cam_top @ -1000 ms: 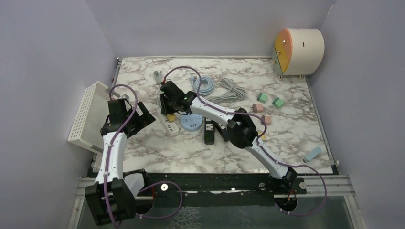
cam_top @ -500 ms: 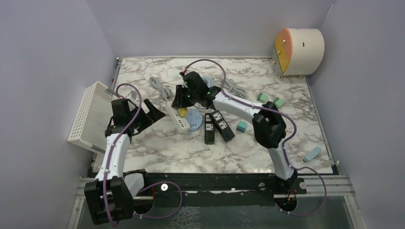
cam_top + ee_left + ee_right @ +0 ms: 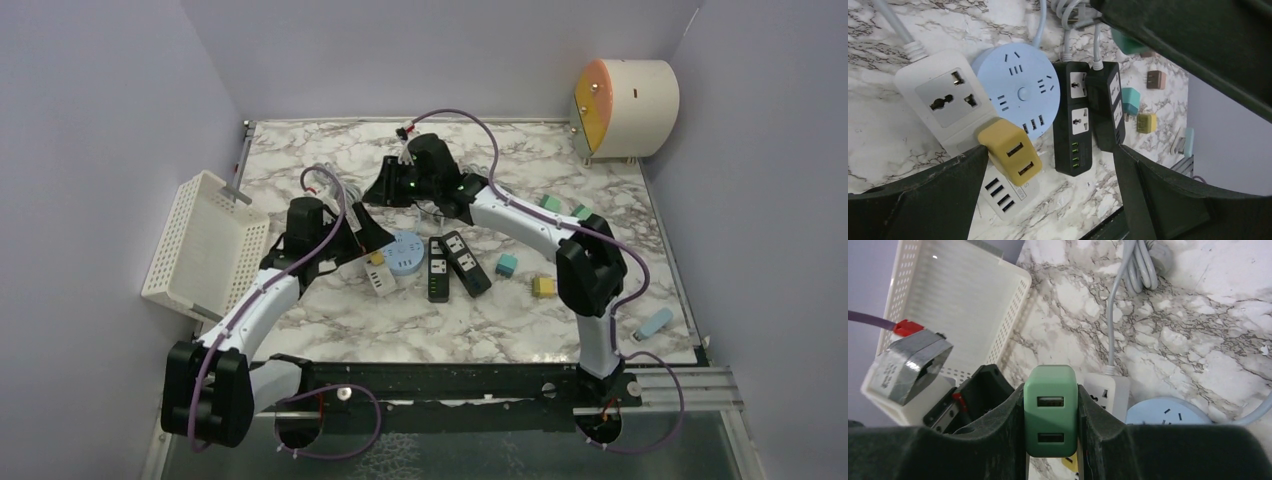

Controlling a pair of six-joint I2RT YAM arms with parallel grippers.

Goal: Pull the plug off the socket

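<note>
A white power strip [image 3: 943, 100] lies on the marble table with a yellow plug [image 3: 1009, 152] plugged into it; both also show in the top view, the strip [image 3: 381, 284] and the plug [image 3: 376, 258]. My left gripper [image 3: 1048, 195] is open and empty just above the strip, with its left finger beside the yellow plug; it also shows in the top view [image 3: 365, 238]. My right gripper [image 3: 1050, 400] is shut on a green plug [image 3: 1050, 412] and holds it above the table behind the strip, as the top view [image 3: 385, 190] shows.
A round blue socket [image 3: 403, 250] and two black power strips [image 3: 438, 268] lie right of the white strip. A white basket [image 3: 200, 240] stands at the left edge. Coiled cables [image 3: 328, 180] lie behind. Loose plugs [image 3: 507, 263] are scattered to the right, and a cylinder [image 3: 625, 105] stands at the back right.
My left arm has swung right and now hovers over the white strip. My right gripper has drawn back and up from the strip, holding the green plug.
</note>
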